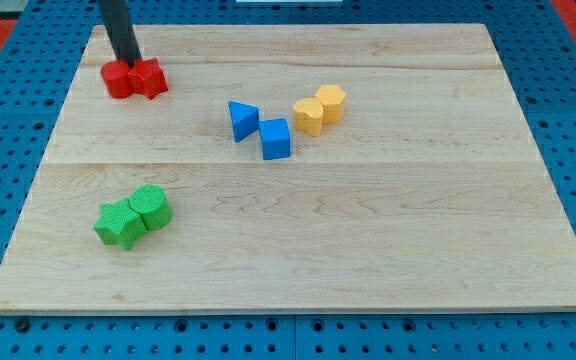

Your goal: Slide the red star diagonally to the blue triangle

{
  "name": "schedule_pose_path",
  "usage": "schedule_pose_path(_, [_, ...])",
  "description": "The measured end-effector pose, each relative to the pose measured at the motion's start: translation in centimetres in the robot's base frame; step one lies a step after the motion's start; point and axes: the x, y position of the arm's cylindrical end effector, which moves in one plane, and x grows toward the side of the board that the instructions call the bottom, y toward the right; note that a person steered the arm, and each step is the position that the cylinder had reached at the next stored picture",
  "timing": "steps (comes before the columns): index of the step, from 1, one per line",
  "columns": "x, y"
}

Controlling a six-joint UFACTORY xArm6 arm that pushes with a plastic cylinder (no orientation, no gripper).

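Jaws: n/a, arm ends in a plain dark rod, so nothing is open, clenched or grasping. Rod enters from the view's top-left; my tip (128,62) sits at the top edge of the red pair, right at the seam between the two red blocks, touching or nearly so.

Left to right on the wooden board (368,260):

1. Green star (117,225), lower left, touching the green cylinder (152,207) just up and to its right.
2. Red pair, upper-left corner. Two red blocks pressed side by side: left red block (118,80) and right red block (150,78). Shapes hard to resolve; right one looks star-like w/ notched edges, so it is probably the red star. Cannot confirm.
3. Blue triangle (243,120), mid-board, well apart from the red pair, to the view's right and slightly lower. Blue cube (276,139) just beside it, lower right, near touching.
4. Yellow pair, right of the blues: yellow block (309,117) touching yellow hexagonal block (331,103), up and to its right.

Blue pegboard surface (8,120) surrounds the board.
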Motion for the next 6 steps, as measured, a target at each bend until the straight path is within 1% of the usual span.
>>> schedule_pose_path(1, [6.7, 0.9])
schedule_pose_path(3, [2.8, -1.6])
schedule_pose_path(4, [5.1, -3.0])
schedule_pose_path(6, [17.2, -0.9])
